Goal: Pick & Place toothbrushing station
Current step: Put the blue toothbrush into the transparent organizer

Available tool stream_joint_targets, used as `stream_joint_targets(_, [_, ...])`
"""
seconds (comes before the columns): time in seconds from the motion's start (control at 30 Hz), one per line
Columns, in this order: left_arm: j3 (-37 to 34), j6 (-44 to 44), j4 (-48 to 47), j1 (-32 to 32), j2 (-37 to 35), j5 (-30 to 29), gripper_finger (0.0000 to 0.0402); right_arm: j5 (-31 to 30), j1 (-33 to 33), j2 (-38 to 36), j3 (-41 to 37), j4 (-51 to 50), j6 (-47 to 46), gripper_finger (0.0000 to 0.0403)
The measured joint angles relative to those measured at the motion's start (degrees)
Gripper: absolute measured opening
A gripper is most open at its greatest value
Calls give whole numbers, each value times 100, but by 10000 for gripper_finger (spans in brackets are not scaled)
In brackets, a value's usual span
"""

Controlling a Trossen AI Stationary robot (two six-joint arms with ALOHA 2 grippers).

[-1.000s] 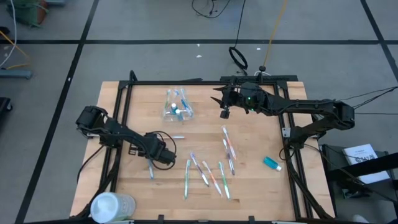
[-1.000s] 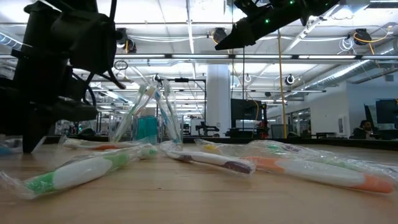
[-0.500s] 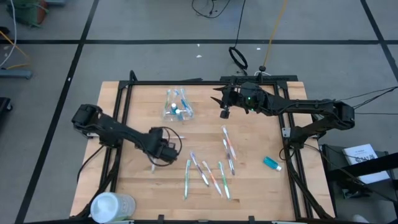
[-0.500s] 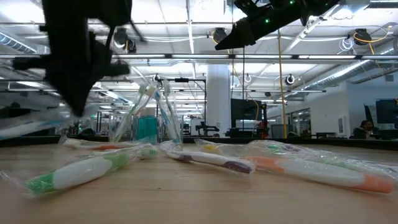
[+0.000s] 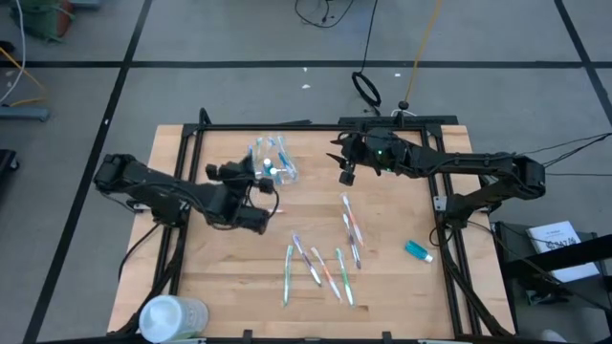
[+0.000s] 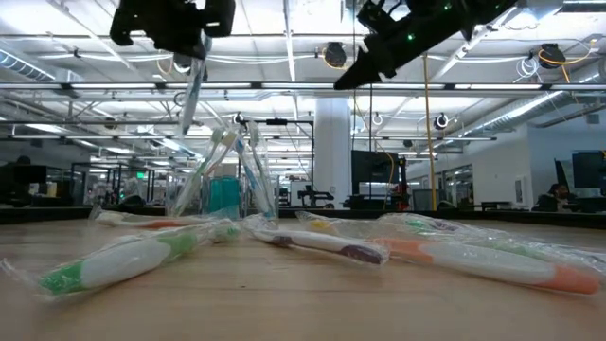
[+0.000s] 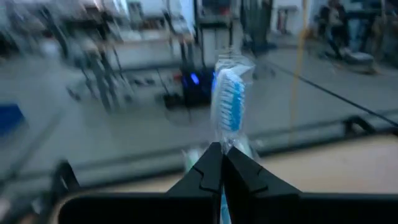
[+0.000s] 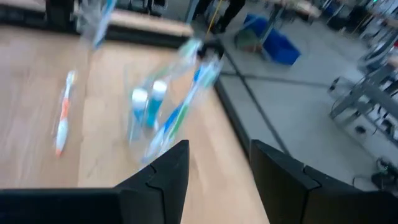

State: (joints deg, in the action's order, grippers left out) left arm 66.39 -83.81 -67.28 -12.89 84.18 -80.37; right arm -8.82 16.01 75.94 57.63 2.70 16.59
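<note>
The left gripper (image 7: 222, 167) is clamped on a wrapped blue-bristled toothbrush (image 7: 230, 106), held up in the air just beside the clear cup (image 5: 269, 164) at the far middle of the table (image 5: 402, 287). The cup holds several toothbrushes and teal toothpaste tubes (image 8: 144, 106). The right gripper (image 5: 337, 156) hangs above the table near the cup, fingers (image 8: 163, 177) spread with nothing between them. More toothbrushes (image 5: 320, 270) lie scattered on the wood, and a teal tube (image 5: 418, 251) rests near the right edge.
</note>
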Motion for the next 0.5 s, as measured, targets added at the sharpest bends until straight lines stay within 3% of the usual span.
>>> stream_joint_targets(0.27, [-103, 542, 348, 977, 23, -211, 4, 3, 0, 0, 0, -714, -254, 160])
stream_joint_targets(0.5, [-932, 1222, 1968, 1496, 28, 254, 8, 5, 0, 0, 0, -1201, -912, 160])
